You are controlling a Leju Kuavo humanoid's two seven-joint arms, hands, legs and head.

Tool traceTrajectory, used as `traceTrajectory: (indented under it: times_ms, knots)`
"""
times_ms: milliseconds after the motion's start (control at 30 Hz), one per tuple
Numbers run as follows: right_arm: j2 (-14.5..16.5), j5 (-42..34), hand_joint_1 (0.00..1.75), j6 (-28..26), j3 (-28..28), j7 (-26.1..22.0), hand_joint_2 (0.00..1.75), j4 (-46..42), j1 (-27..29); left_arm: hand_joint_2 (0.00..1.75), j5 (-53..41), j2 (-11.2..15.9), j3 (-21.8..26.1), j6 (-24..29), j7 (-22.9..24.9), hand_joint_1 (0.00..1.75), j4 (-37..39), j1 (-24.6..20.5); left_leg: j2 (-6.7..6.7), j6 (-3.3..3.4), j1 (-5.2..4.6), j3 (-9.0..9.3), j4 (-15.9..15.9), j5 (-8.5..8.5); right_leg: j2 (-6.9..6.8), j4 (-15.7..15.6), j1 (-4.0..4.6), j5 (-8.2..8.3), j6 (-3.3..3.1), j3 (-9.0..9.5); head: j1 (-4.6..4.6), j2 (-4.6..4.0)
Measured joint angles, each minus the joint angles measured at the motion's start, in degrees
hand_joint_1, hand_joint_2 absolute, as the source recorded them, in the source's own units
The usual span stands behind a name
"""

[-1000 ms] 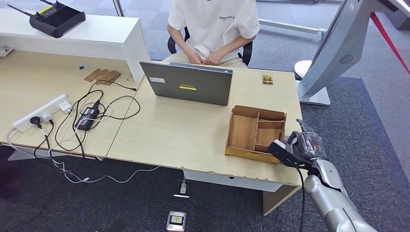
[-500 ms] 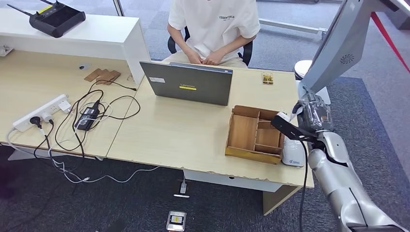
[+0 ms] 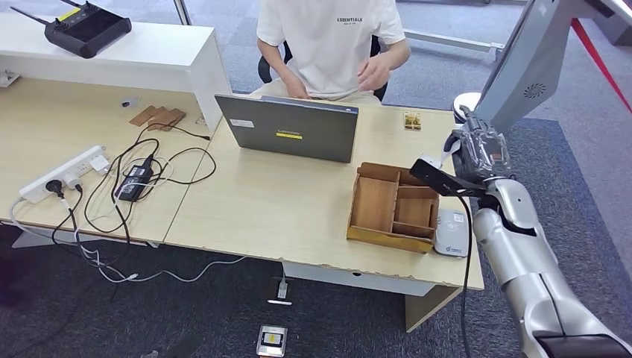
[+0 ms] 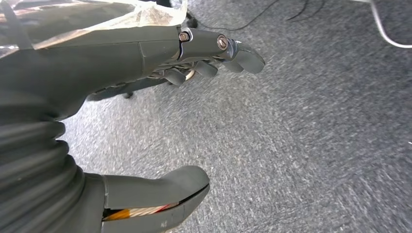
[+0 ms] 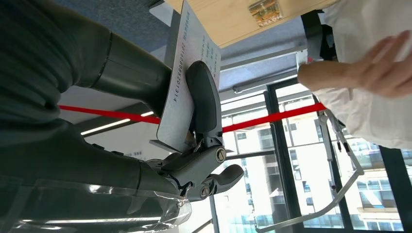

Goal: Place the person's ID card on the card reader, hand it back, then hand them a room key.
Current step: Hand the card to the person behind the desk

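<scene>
My right hand (image 3: 477, 153) is raised over the desk's right end, beyond the wooden tray (image 3: 395, 205). It pinches the pale ID card (image 5: 187, 82) between thumb (image 5: 204, 99) and fingers. The white card reader (image 3: 451, 233) lies on the desk near the front right corner, with nothing on it. A small patterned room key card (image 3: 412, 121) (image 5: 265, 10) lies at the desk's far right edge. The person (image 3: 332, 37) sits behind the laptop with one hand (image 3: 373, 71) (image 5: 359, 73) lifted. My left hand (image 4: 121, 58) hangs over grey carpet, fingers apart, holding nothing.
An open grey laptop (image 3: 291, 128) stands mid-desk. A power strip (image 3: 67, 173) and tangled cables lie at the left, and a black controller (image 3: 86, 28) sits on the white counter. A grey kiosk stand (image 3: 522, 67) rises right beside my raised arm.
My right hand has risen from beside the tray's near corner, over the reader, up and toward the person, card still in it. The person has lifted one hand from their lap.
</scene>
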Motion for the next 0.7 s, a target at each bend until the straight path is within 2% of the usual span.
traceTrajectory:
  times_ms: [233,400,533,700]
  knots:
    - [4.8,2.5,1.75,1.1,1.3,-1.3,1.75,3.9,-5.7,1.75,-2.9,-0.5,-2.1,-1.8,0.7,0.00,-0.1,-2.3,-0.01,-0.03,0.02,-0.01,0.0,0.03,0.00,0.0,0.01,0.01,-0.01,-0.03,0.00,0.00]
    - [8.1,4.2,1.75,2.8,2.6,0.5,1.75,8.3,-9.8,1.75,-4.2,-1.0,-4.0,-2.6,1.1,0.00,-0.3,-3.6,-0.01,-0.03,0.02,-0.04,0.0,0.03,0.00,0.0,0.01,0.01,-0.01,-0.05,0.00,0.00]
    - [9.6,5.3,1.75,4.9,3.3,2.4,1.75,11.3,-12.3,0.00,-4.7,-1.3,-5.1,-2.8,1.5,0.00,-0.3,-4.4,-0.02,-0.03,0.02,-0.05,0.0,0.03,0.00,0.0,0.01,0.01,-0.01,-0.07,0.00,0.00]
    - [9.9,5.8,1.75,6.8,3.9,4.2,1.75,14.6,-14.3,0.00,-5.4,-1.4,-6.6,-3.4,2.3,0.00,-0.3,-5.1,-0.03,-0.02,0.01,-0.08,0.0,0.03,-0.01,0.0,0.00,0.02,0.00,-0.09,0.01,0.00]
